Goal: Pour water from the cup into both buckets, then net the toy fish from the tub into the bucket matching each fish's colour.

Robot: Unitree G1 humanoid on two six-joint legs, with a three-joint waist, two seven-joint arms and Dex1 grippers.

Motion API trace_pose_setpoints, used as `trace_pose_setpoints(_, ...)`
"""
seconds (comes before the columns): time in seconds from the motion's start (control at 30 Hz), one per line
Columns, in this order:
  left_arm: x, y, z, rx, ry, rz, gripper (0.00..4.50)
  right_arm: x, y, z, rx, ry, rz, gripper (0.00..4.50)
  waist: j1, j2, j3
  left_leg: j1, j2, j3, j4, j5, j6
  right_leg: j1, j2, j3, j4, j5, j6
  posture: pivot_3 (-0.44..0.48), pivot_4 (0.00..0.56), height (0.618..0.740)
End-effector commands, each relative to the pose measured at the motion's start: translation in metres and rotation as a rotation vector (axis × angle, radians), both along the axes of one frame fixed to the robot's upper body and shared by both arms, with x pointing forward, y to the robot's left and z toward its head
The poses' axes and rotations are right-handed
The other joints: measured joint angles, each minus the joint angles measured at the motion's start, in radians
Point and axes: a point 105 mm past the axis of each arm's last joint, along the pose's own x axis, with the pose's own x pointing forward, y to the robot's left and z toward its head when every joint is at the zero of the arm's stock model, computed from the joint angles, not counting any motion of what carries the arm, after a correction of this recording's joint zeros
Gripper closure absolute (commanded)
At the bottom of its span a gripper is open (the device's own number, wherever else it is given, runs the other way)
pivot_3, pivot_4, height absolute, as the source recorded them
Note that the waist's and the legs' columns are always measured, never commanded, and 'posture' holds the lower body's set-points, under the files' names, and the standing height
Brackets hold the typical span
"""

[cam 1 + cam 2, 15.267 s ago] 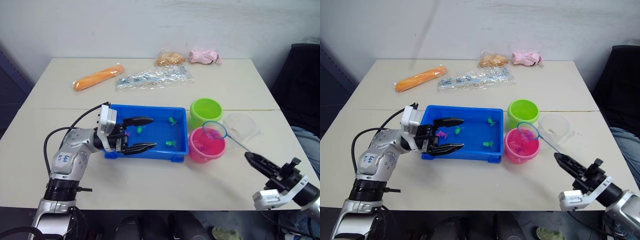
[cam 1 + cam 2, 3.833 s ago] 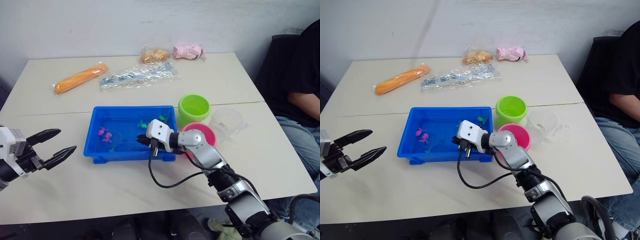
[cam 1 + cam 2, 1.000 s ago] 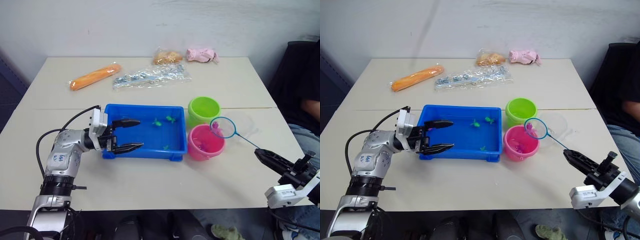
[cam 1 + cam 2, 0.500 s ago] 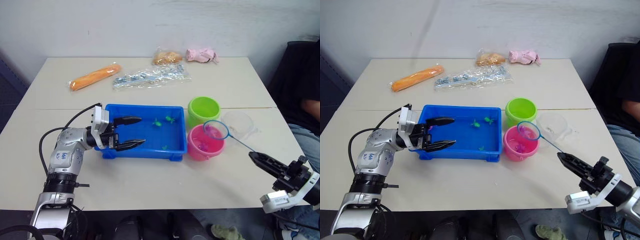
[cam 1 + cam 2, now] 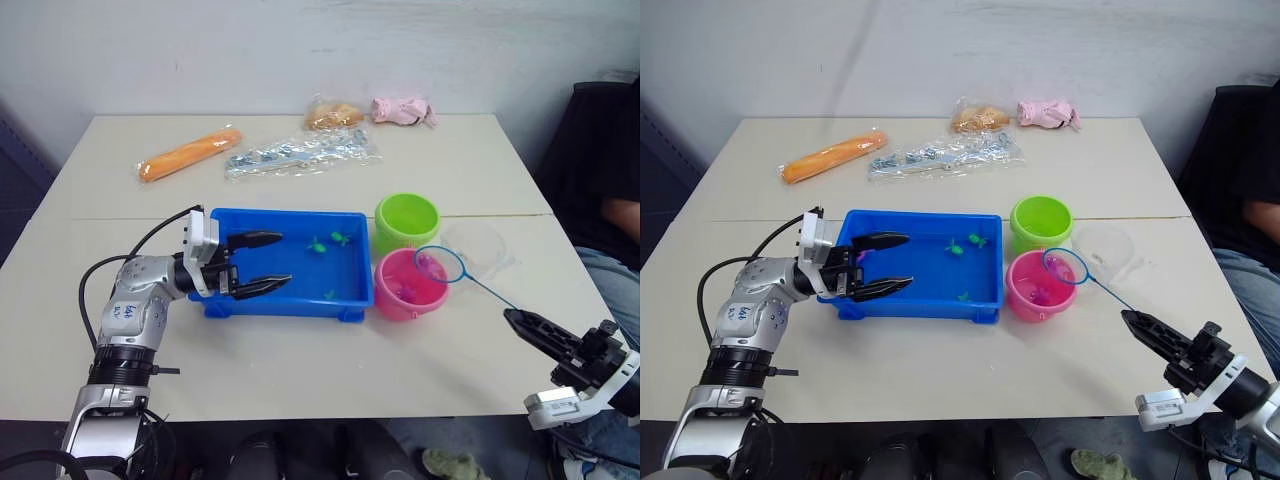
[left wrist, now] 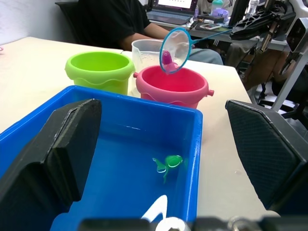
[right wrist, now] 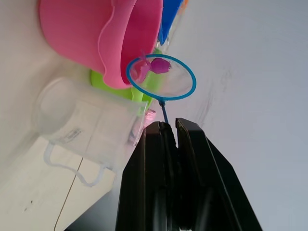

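A pale table [image 5: 300,370] stood against a plain white wall, and up at its far edge lay an orange packet [image 5: 189,153], a clear bag of small parts [image 5: 300,152], a bag of buns [image 5: 333,116] and a pink soft toy [image 5: 404,109]. The blue tub [image 5: 287,302] sat mid-table with three green fish [image 5: 341,238] in it, the lime green bucket [image 5: 407,221] just off its far right corner and the pink bucket [image 5: 410,285] right beside it nearer the robot, the clear cup [image 5: 478,247] off to the buckets' right. On the left, the left end effector [image 5: 254,262] hung over the tub's left end, its two black fingers spread wide and holding nothing. On the right, the right end effector [image 7: 169,132] had its fingers pressed together, pinching the thin handle of the net [image 5: 440,264]. The blue hoop hovered above the pink bucket's right rim, and there it was: a magenta fish [image 7: 160,65] sitting in the mesh. A person in dark clothes [image 5: 600,170] sat at the right edge.
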Motion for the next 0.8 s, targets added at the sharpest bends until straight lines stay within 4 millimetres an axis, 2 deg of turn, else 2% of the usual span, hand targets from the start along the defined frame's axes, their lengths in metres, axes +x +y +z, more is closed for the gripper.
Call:
trace_pose_setpoints(0.03, -0.001, -0.003, 0.013, -0.022, -0.047, -0.01, 0.06, -0.002, 0.009, -0.002, 0.016, -0.006, 0.04, 4.5, 0.0, 0.0, 0.0, 0.0, 0.0, 0.0, 0.0, 0.0, 0.0, 0.0, 0.0, 0.0, 0.0, 0.0, 0.0, 0.0, 0.15, 0.74)
trace_pose_setpoints(0.2, -0.001, -0.002, 0.013, -0.027, -0.051, -0.003, 0.06, 0.005, -0.002, 0.02, 0.02, -0.109, -0.038, 4.5, 0.0, 0.0, 0.0, 0.0, 0.0, 0.0, 0.0, 0.0, 0.0, 0.0, 0.0, 0.0, 0.0, 0.0, 0.0, 0.0, 0.15, 0.74)
trace_pose_setpoints(0.33, -0.002, -0.003, 0.012, -0.028, -0.048, 0.001, 0.06, -0.001, 0.018, 0.003, 0.038, -0.037, 0.038, 4.5, 0.001, 0.0, 0.0, 0.0, 0.0, 0.0, 0.0, 0.0, 0.0, 0.0, 0.0, 0.0, 0.001, 0.0, 0.0, 0.0, 0.15, 0.74)
trace_pose_setpoints(0.43, -0.002, -0.002, 0.012, -0.031, -0.05, 0.006, 0.06, 0.004, 0.012, 0.012, 0.044, -0.084, -0.005, 4.5, 0.001, 0.0, 0.0, 0.0, 0.0, 0.0, 0.0, 0.0, -0.001, 0.0, 0.0, 0.0, 0.001, 0.0, 0.0, 0.0, 0.15, 0.74)
trace_pose_setpoints(0.53, -0.003, -0.002, 0.011, -0.034, -0.048, 0.009, 0.06, 0.005, 0.01, 0.009, 0.056, -0.067, -0.012, 4.5, 0.0, 0.0, 0.0, 0.0, 0.0, 0.0, 0.0, 0.0, 0.0, 0.0, 0.0, 0.001, 0.001, 0.0, 0.0, 0.0, 0.15, 0.74)
trace_pose_setpoints(0.6, -0.003, 0.0, 0.01, -0.031, -0.047, 0.012, 0.06, 0.003, 0.012, 0.009, 0.103, -0.05, -0.001, 4.5, 0.001, 0.0, 0.0, 0.0, 0.0, 0.0, 0.0, 0.0, 0.0, 0.0, 0.0, 0.0, 0.001, 0.0, 0.0, 0.0, 0.15, 0.74)
trace_pose_setpoints(0.8, -0.005, 0.011, 0.007, -0.019, -0.039, 0.051, 0.06, 0.011, 0.026, 0.037, 0.412, 0.014, 0.069, 4.5, -0.01, 0.0, 0.0, 0.002, 0.0, 0.0, 0.0, 0.0, 0.0, 0.002, 0.0, 0.001, 0.001, 0.0, 0.0, 0.0, 0.15, 0.74)
